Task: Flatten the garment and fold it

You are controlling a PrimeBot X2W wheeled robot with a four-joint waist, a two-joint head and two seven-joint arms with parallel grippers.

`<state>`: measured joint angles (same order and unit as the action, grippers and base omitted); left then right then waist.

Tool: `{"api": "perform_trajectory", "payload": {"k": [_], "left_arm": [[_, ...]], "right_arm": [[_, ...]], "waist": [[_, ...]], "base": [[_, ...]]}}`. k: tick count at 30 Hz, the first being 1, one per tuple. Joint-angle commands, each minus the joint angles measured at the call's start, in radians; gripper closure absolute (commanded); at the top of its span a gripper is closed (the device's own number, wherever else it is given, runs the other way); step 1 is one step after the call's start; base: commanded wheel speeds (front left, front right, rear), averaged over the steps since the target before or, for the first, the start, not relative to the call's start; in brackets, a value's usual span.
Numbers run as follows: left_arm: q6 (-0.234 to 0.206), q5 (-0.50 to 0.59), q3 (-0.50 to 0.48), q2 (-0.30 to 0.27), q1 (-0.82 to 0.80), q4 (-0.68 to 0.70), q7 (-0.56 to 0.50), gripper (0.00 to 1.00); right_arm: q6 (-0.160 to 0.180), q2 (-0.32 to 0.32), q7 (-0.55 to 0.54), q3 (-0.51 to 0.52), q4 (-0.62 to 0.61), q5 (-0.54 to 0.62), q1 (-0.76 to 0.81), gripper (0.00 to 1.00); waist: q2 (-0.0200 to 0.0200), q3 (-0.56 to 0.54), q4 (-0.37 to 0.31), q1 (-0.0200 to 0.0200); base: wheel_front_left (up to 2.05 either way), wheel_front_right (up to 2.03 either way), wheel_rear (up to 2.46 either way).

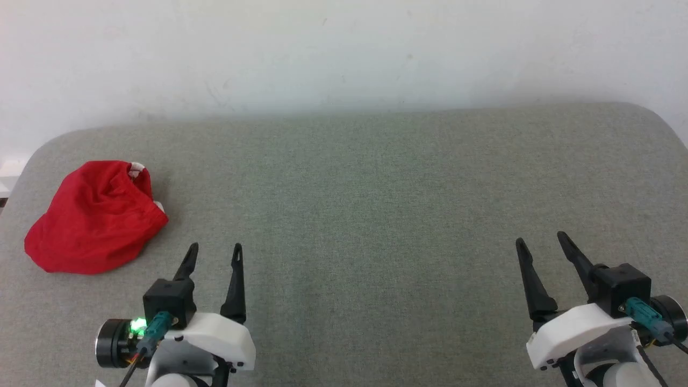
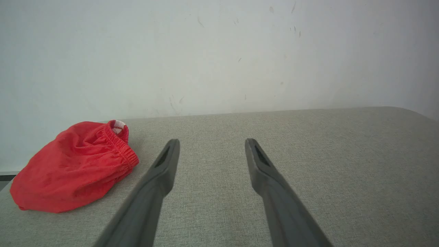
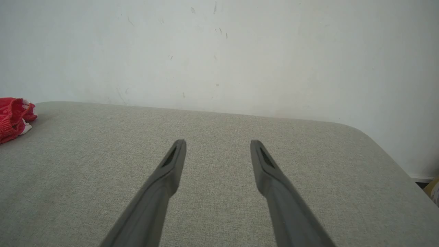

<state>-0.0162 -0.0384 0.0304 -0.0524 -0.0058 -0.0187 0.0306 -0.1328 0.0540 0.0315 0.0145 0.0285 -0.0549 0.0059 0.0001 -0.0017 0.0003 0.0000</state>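
Garment (image 1: 94,220): red, bunched in a wrinkled heap on the grey padded surface (image 1: 376,204), at 9 o'clock in the head view, close to the surface's left edge. White trim shows at the heap's 1 o'clock edge. Not flattened, not folded.

Left gripper (image 1: 215,246): at 7 o'clock, fingers spread wide, nothing between them, tips pointing to 12. The garment lies near, at 10 o'clock from the tips, not touching.

Right gripper (image 1: 540,237): at 4 o'clock, fingers likewise wide apart and empty, well apart from the garment.

Pale wall (image 1: 344,48) behind the surface at 12 o'clock.
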Motion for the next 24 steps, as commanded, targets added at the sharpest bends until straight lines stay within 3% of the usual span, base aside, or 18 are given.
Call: {"api": "perform_trajectory", "payload": {"k": [1, 24], "left_arm": [[-0.007, -0.008, 0.004, 0.0, 0.005, -0.005, 0.01, 0.0], [-0.035, -0.047, 0.01, 0.001, 0.021, -0.014, 0.059, 0.0]], "right_arm": [[0.0, -0.001, 0.01, 0.003, 0.005, -0.011, 0.015, 0.0], [0.001, -0.001, 0.058, -0.002, 0.033, -0.055, 0.035, 0.0]], "waist": [[-0.0001, 0.0, 0.0, 0.0], [-0.0001, -0.007, 0.08, 0.0]], "base": [[0.0, 0.0, 0.0], [0.0, 0.0, 0.0]]}}
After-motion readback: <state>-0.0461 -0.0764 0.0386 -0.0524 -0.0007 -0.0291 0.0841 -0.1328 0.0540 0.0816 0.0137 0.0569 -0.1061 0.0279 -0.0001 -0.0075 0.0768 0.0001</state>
